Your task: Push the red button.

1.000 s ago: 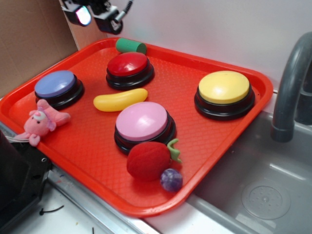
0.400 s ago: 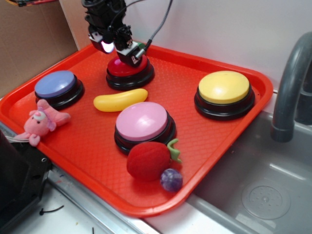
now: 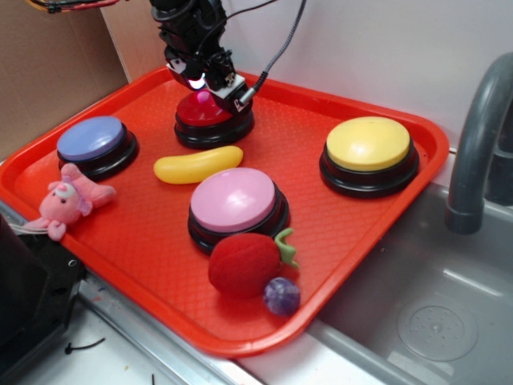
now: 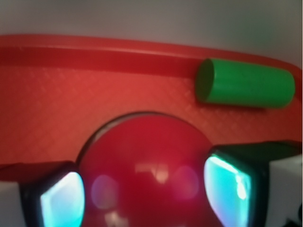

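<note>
White wall behind, grey sink basin (image 3: 433, 305) and dark faucet (image 3: 481, 136) at right, brown cardboard (image 3: 48, 64) at left. Red tray (image 3: 144, 241) on counter edge, holding everything.

Red button (image 3: 210, 120) at back of tray, near far rim, glossy dome on black base. Black tool (image 3: 207, 84) down right on top of dome, lit at tip, cable trailing up and right. From wrist view: red button (image 4: 147, 175) filling lower centre, one glowing teal finger pad (image 4: 64, 201) at left and another at right, dome sitting between them. Jaws parted, straddling dome, not clamping anything. Contact with dome looks likely from exterior view, cannot confirm press depth.

Green cylinder (image 4: 244, 90) lying on its side just behind button against back rim; hidden by arm in exterior view.

Yellow banana toy (image 3: 198, 164) just in front of red button. Pink button (image 3: 236, 204) in front of that, mid tray. Fuzzy strawberry toy (image 3: 248, 263) touching pink button's front, small purple ball (image 3: 282, 296) touching strawberry, near front rim. Yellow button (image 3: 369, 154) at right side, well apart. Blue-purple button (image 3: 96, 144) at left. Pink plush (image 3: 70, 199) just in front of it, at left rim.
</note>
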